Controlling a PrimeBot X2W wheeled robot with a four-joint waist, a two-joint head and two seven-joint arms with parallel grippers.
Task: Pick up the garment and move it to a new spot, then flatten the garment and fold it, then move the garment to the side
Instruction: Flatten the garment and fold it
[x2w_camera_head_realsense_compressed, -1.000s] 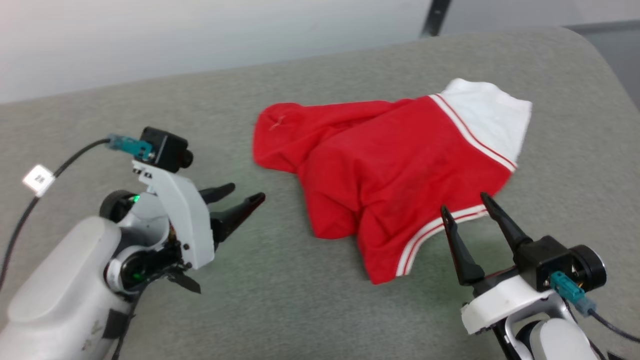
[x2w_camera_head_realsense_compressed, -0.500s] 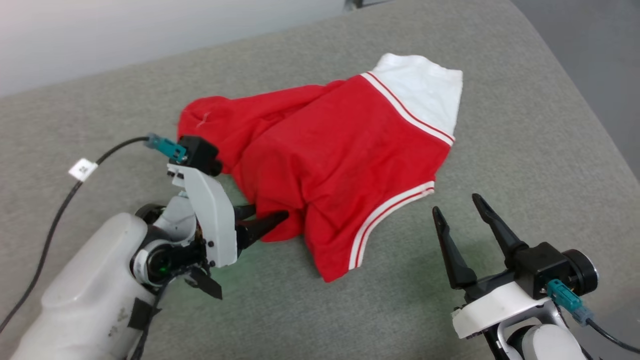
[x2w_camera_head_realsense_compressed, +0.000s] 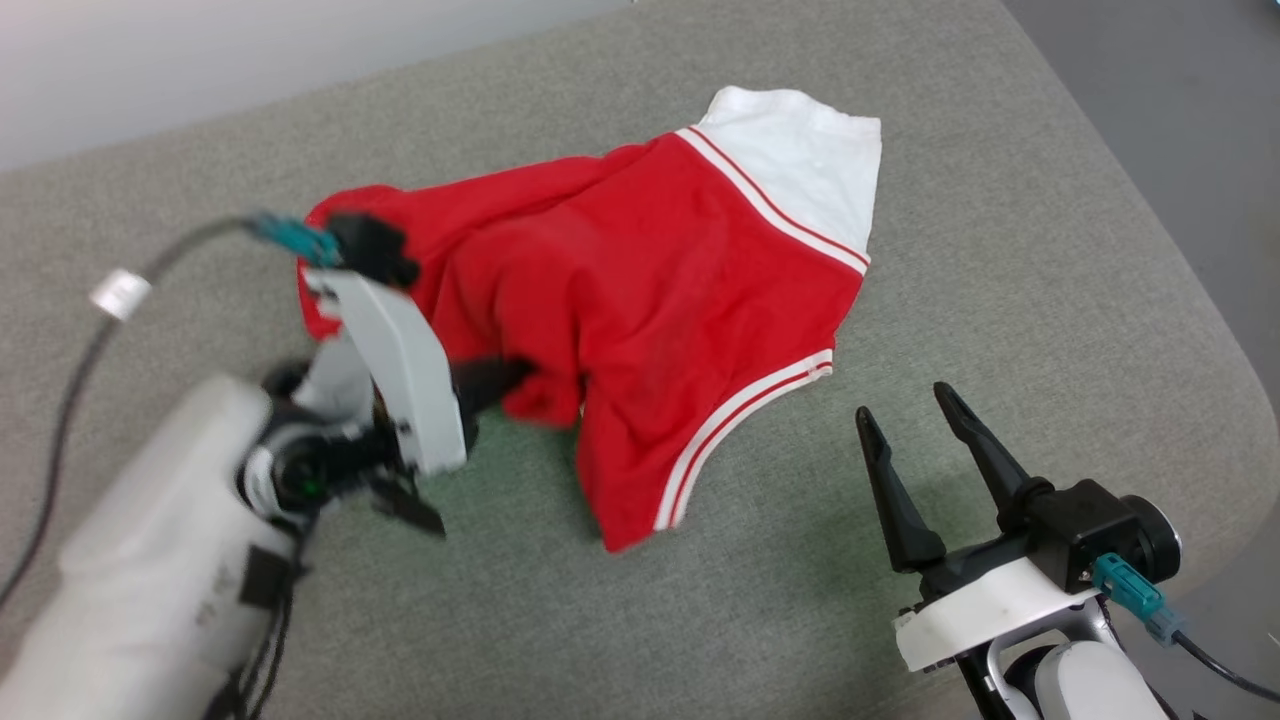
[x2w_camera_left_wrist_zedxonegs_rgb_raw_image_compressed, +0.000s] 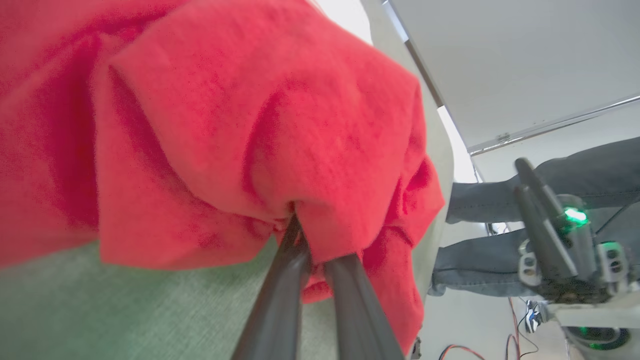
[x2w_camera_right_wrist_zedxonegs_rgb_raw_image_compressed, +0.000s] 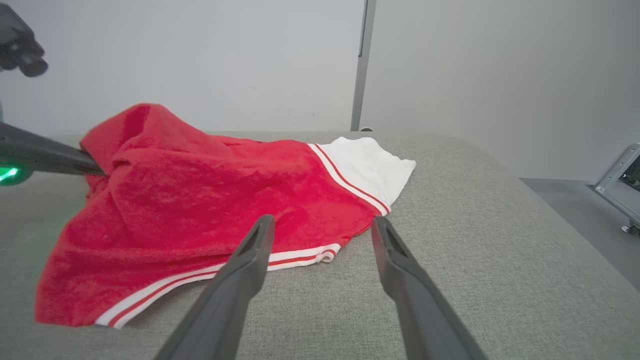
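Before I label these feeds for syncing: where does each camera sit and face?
Head view: head-mounted, looking down at the garment on the grey cushion; left fingers, right fingers show.
Left wrist view: along the left fingers, shut on the garment.
Right wrist view: along the open right fingers, toward the garment's hem.
Shared: each wrist view shows the other arm's fingers.

A small white tag (x2w_camera_head_realsense_compressed: 120, 293) on the left arm's dark cable (x2w_camera_head_realsense_compressed: 190, 238) is blurring past reading. No lettering, brand, number or sign is showing legibly on the garment (x2w_camera_head_realsense_compressed: 640, 300) or anywhere else.
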